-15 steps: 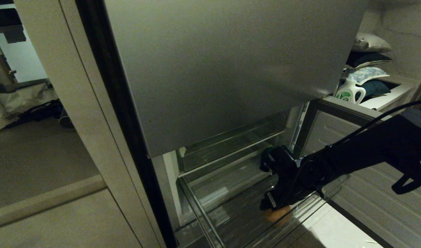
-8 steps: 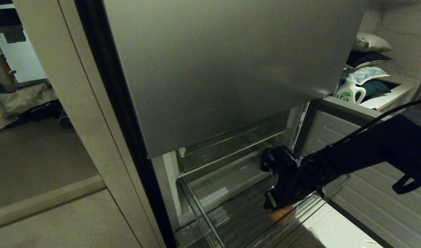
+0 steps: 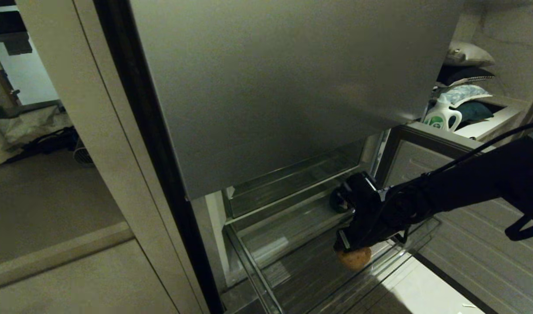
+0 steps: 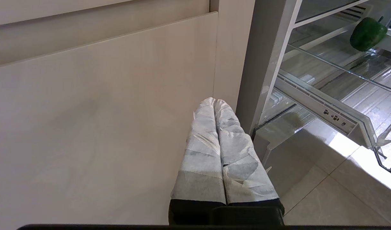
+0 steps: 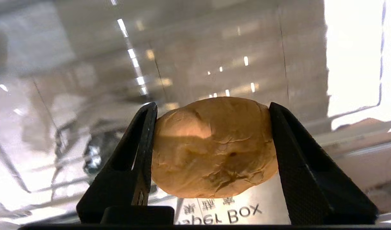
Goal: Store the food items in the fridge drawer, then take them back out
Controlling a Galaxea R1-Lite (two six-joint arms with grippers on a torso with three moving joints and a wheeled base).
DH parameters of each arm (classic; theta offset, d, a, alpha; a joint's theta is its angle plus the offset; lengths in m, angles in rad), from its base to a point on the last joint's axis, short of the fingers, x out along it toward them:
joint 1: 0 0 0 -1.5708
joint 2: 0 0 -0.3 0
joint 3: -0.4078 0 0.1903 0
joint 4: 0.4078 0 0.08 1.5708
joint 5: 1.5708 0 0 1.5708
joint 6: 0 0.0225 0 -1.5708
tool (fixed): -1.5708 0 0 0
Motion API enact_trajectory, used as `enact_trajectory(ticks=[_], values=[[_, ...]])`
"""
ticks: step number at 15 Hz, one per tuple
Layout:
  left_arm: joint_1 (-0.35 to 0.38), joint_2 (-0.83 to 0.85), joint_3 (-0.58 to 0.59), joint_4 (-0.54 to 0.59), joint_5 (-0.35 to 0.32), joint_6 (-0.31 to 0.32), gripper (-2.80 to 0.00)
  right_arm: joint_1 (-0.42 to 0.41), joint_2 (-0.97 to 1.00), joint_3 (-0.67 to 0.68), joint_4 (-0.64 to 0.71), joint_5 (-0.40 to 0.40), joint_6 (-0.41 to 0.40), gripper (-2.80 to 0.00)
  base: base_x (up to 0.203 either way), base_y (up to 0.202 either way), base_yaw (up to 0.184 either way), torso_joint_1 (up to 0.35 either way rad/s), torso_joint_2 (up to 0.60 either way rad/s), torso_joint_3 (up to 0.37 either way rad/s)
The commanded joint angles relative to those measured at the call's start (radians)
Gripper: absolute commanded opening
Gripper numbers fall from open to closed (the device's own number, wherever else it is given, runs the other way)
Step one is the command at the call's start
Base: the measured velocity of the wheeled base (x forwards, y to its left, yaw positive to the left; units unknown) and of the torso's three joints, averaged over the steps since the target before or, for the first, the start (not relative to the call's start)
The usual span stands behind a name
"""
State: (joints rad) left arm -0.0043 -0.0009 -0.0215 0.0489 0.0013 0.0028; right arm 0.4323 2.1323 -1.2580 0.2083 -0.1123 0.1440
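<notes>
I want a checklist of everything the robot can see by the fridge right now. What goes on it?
Surface: clear fridge drawer pulled out, ribbed floor.
Job's things: tan potato clamped between the jaws over the drawer; green pepper lying at the drawer's back.
Clutter: nothing seen inside the drawer.
Grippers: right gripper shut on the potato; left gripper parked beside the cabinet panel, jaws together and empty.
Cables: black cable running along the right arm.
Surroundings: grey fridge door above, detergent jug and pillows at far right, tiled floor.
</notes>
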Motion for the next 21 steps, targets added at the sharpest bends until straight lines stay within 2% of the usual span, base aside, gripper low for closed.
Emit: enact_trajectory(ticks=[1, 4, 9, 13, 21], values=[[0.001, 0.001, 0.0, 0.0, 0.0, 0.0, -2.8, 0.0, -0.017, -0.036, -0.004, 0.0, 0.001, -2.8, 0.0, 0.0, 0.0, 0.0, 0.0, 0.0], [0.0, 0.001, 0.0, 0.0, 0.0, 0.0, -2.8, 0.0, -0.025, -0.078, -0.007, -0.015, 0.022, -2.8, 0.0, 0.0, 0.0, 0.0, 0.0, 0.0], [0.0, 0.001, 0.0, 0.0, 0.0, 0.0, -2.8, 0.0, -0.112, -0.051, -0.006, -0.07, 0.043, -2.8, 0.0, 0.0, 0.0, 0.0, 0.0, 0.0], [0.001, 0.001, 0.0, 0.0, 0.0, 0.0, -2.8, 0.001, -0.205, 0.022, -0.005, -0.121, 0.044, -2.8, 0.0, 0.0, 0.0, 0.0, 0.0, 0.0], [0.0, 0.001, 0.0, 0.0, 0.0, 0.0, -2.8, -0.001, -0.364, 0.151, -0.006, -0.125, 0.045, -2.8, 0.0, 0.0, 0.0, 0.0, 0.0, 0.0]])
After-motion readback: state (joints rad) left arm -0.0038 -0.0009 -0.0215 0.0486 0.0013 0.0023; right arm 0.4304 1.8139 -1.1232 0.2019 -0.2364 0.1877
